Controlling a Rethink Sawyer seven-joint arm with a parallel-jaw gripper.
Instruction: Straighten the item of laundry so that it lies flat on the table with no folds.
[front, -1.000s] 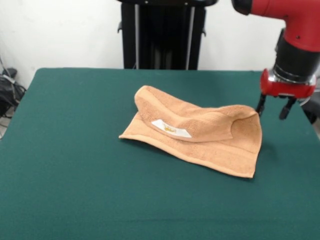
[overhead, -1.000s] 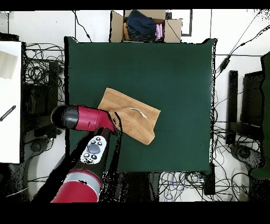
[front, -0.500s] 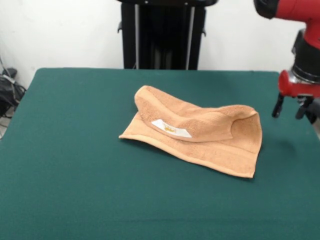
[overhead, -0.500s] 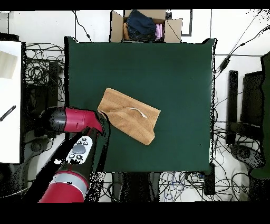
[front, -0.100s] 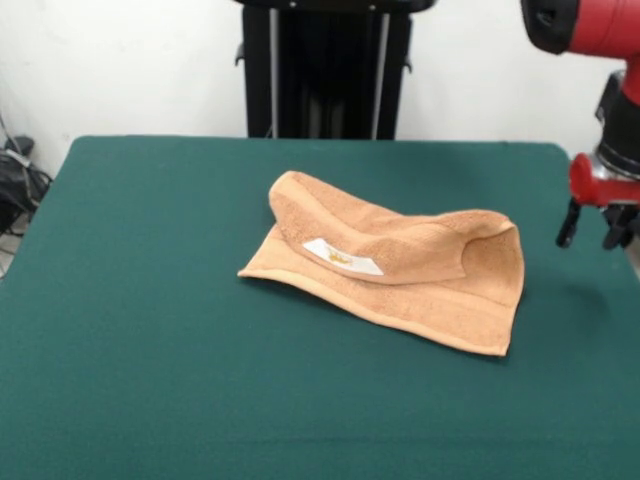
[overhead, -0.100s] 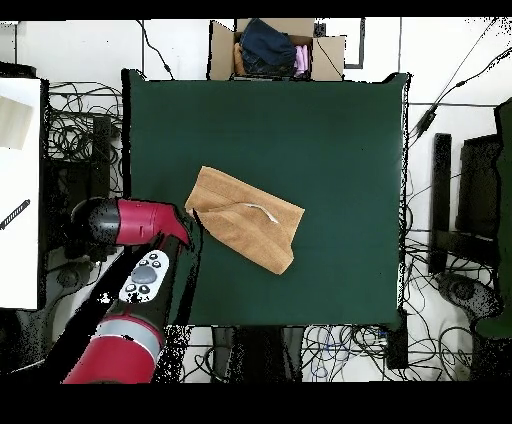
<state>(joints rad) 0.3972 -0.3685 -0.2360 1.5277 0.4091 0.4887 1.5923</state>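
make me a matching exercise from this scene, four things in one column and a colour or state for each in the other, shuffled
Things:
1. towel
2. table
3. label
4. gripper

Descriptions:
A. dark green, bearing the laundry
B. open and empty, hanging near the table's edge, apart from the cloth
C. white, lying on the peach cloth
D. peach-orange, partly folded over itself

Pairs: 1-D, 2-A, 3-C, 4-B
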